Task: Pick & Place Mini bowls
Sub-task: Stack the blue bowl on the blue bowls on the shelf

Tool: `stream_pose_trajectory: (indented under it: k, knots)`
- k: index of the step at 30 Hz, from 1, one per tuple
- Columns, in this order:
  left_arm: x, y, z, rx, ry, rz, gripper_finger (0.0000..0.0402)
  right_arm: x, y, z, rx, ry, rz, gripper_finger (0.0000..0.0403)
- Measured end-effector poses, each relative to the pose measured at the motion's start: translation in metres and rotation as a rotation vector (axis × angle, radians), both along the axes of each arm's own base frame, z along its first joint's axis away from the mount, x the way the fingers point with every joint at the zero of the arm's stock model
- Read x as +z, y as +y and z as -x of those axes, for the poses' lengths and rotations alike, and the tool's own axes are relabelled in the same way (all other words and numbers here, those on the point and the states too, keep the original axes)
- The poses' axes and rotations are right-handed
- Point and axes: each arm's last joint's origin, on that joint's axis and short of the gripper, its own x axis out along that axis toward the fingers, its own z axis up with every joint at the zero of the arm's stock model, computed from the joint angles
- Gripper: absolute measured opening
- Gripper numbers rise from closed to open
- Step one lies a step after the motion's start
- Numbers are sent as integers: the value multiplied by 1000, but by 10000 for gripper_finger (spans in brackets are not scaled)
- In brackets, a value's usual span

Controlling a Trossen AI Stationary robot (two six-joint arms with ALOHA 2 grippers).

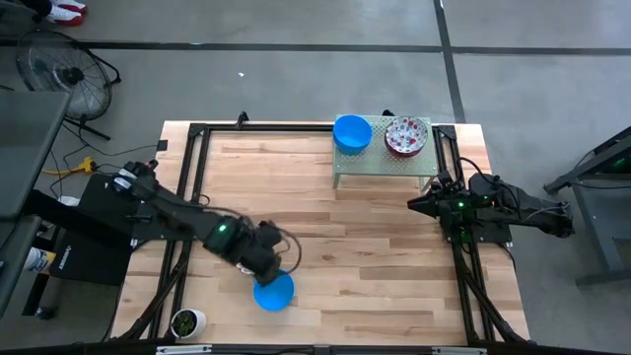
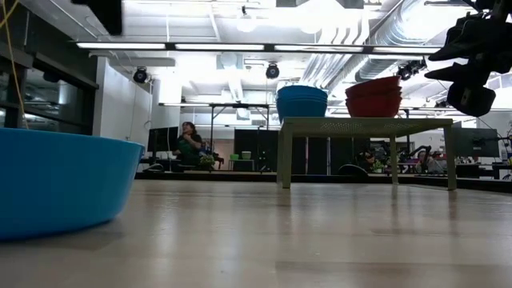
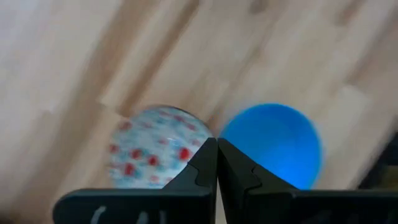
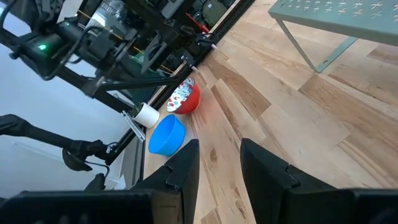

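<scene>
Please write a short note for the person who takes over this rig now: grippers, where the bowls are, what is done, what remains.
Left gripper: shut, empty, above two bowls on the near-left table: one blue bowl and one floral bowl beside it.
Right gripper: open, empty, waiting near the green stand.
On the stand: blue stack and floral stack.
Done: the stacked bowls appear to be placed on the stand; their number cannot be told.
Left: probably the two bowls on the table.
</scene>
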Motion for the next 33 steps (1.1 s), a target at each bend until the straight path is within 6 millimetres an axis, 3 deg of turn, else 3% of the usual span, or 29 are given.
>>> stream_pose_trajectory:
  k: [8,17,20,27,33]
  knots:
    - [-15,-18,15,97,19,27,0,0,0,0,0,0,0,105]
    - [-25,-22,24,94,19,8,0,0,0,0,0,0,0,105]
    - [-23,-25,22,45,-11,21,0,0,0,0,0,1,0,105]
    - [-22,-41,7,-295,-126,4,0,0,0,0,0,1,0,105]
    - [-35,-51,1,-253,-87,60,0,0,0,0,0,0,0,105]
